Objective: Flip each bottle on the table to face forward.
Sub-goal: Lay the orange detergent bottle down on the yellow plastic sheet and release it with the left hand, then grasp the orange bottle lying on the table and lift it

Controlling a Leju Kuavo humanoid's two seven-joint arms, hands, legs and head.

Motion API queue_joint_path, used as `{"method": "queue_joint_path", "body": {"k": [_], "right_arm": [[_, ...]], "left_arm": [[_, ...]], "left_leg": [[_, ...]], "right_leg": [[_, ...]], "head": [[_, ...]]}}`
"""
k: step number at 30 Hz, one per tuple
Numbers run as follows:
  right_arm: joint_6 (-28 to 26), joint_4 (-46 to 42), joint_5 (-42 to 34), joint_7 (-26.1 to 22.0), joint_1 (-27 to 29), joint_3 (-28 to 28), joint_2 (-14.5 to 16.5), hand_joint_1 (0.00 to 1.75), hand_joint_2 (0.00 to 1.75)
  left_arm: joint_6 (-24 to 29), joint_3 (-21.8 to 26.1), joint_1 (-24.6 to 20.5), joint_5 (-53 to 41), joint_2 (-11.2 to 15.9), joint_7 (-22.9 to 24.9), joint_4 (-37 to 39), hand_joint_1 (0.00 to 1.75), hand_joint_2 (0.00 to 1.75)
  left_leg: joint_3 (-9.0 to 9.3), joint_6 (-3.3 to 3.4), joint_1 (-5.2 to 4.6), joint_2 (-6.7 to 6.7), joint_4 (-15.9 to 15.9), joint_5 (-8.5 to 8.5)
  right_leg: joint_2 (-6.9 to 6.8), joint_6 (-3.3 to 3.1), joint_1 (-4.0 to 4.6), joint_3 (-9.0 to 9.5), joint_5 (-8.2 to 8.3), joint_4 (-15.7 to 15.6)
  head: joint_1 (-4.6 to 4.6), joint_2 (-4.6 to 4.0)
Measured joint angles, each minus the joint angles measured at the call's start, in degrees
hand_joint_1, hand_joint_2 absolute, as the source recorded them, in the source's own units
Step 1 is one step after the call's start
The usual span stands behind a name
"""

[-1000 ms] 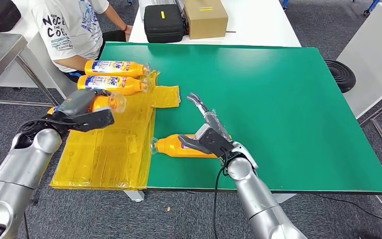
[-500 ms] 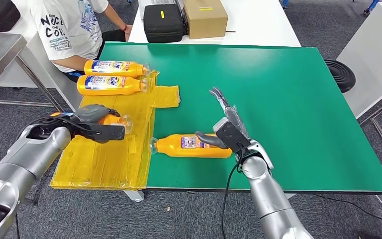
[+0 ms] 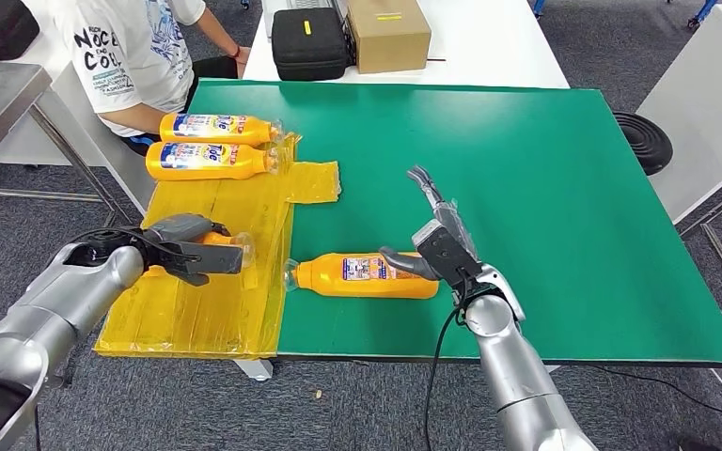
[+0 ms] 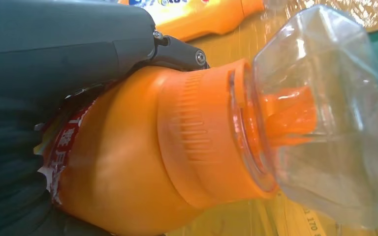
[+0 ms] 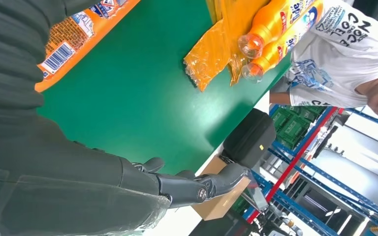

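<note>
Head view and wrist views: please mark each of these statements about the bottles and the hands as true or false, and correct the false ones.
1. The left hand holds an orange bottle over the yellow plastic sheet. True.
2. The right hand grips the bottle on the green table. False: the hand is open, its fingers stretched out above the green table, and the lying bottle is beside its thumb, not gripped.
3. Two bottles lie side by side at the far end of the yellow sheet. True.
4. The bottle on the green table stands upright. False: it lies on its side, cap toward the yellow sheet.
5. A black case sits on the white table beyond. True.
</note>
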Motion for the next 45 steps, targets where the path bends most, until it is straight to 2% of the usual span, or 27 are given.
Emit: {"method": "queue_joint_path", "body": {"k": [12, 19, 27, 32, 36, 38, 45], "right_arm": [[-0.32, 0.66, 0.24, 0.0, 0.72, -0.69, 0.0, 0.0, 1.75], [-0.32, 1.65, 0.58, -0.42, 1.43, -0.78, 0.13, 0.0, 1.75], [-0.19, 4.25, 0.66, -1.9, 1.19, -0.78, 0.86, 0.0, 1.75], [0.04, 5.62, 0.62, -2.43, 0.86, -0.78, 0.99, 0.0, 1.75], [0.21, 6.69, 0.6, -2.71, 0.55, -0.78, 1.15, 0.0, 1.75], [0.21, 7.14, 0.59, -2.88, 0.39, -0.78, 1.27, 0.0, 1.75], [0.21, 8.75, 0.3, -3.57, -0.04, -0.78, 1.47, 0.0, 1.75]], "left_arm": [[2.26, -2.22, 0.36, 0.23, -1.69, 0.81, 3.8, 1.75, 1.75], [6.71, -3.06, 1.82, -1.16, -2.53, 2.88, 5.53, 1.75, 1.75], [14.75, -3.3, 3.41, -6.43, -3.67, 7.78, 7.0, 1.75, 1.75], [16.43, -3.3, 3.98, -7.63, -4.08, 8.74, 7.4, 1.74, 1.75], [15.57, -3.3, 3.99, -8.4, -4.19, 8.31, 7.82, 1.59, 1.75], [13.99, -3.3, 3.72, -8.68, -4.2, 7.41, 8.04, 1.58, 1.75], [1.47, -3.78, 0.74, -7.67, -4.03, 0.68, 9.41, 1.6, 1.75]], "left_leg": [[-0.02, 0.0, 0.0, 0.0, 0.0, 0.0], [-0.02, 0.0, 0.0, -0.01, -0.01, -0.01], [0.2, 0.0, 0.0, -0.15, -0.04, -0.01], [0.32, -0.01, 0.0, -0.22, -0.05, 0.07], [0.34, -0.01, 0.0, -0.22, -0.05, 0.19], [0.36, 0.01, 0.0, -0.21, -0.05, 0.22], [0.37, 0.02, 0.0, -0.14, -0.05, 0.23]], "right_leg": [[0.0, 0.0, 0.0, 0.0, 0.0, 0.0], [0.0, 0.0, 0.0, 0.02, 0.0, 0.0], [-0.11, 0.01, 0.0, 0.32, -0.06, -0.01], [-0.12, -0.04, 0.0, 0.44, -0.02, -0.02], [-0.12, -0.08, 0.0, 0.46, 0.1, -0.01], [-0.12, -0.08, 0.01, 0.47, 0.16, -0.01], [-0.1, -0.07, 0.01, 0.45, 0.19, 0.01]], "head": [[0.0, 0.0], [0.0, 0.0], [-0.01, 0.0], [0.0, 0.0], [-0.01, 0.0], [-0.01, 0.0], [-0.01, 0.0]]}}
